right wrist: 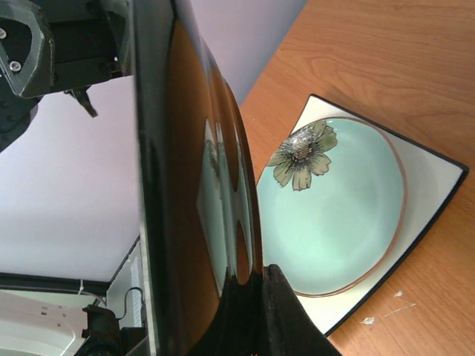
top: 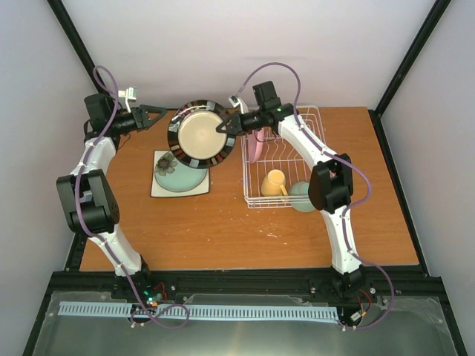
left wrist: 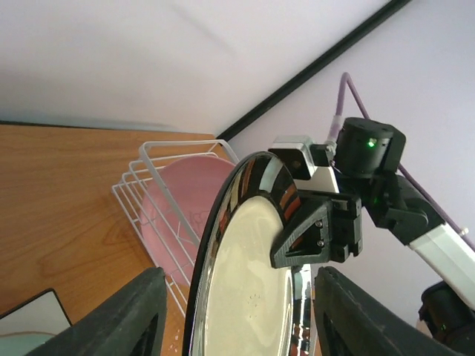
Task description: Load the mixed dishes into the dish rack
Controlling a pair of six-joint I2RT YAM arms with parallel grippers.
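Observation:
The black-rimmed cream plate (top: pixel 199 135) is held tilted above the table, left of the dish rack (top: pixel 306 119). My right gripper (top: pixel 225 126) is shut on its right rim; the right wrist view (right wrist: pixel 256 285) shows the pinch on the plate's glossy underside (right wrist: pixel 185 185). My left gripper (top: pixel 154 113) is open at the plate's far left, with the plate (left wrist: pixel 245 282) showing between its spread fingers (left wrist: pixel 130 315). The pink plate (top: pixel 254 144) stands in the rack and the yellow mug (top: pixel 273 183) lies in it. The mint-green flower plate (top: pixel 180 174) rests on the white square plate (top: pixel 159 191).
The mint-green bowl (top: pixel 300 196) sits at the rack's near right corner; I cannot tell whether it is inside. The stacked plates also show in the right wrist view, mint (right wrist: pixel 334 215) on white (right wrist: pixel 430 189). White walls and black frame posts border the wooden table (top: pixel 223 230).

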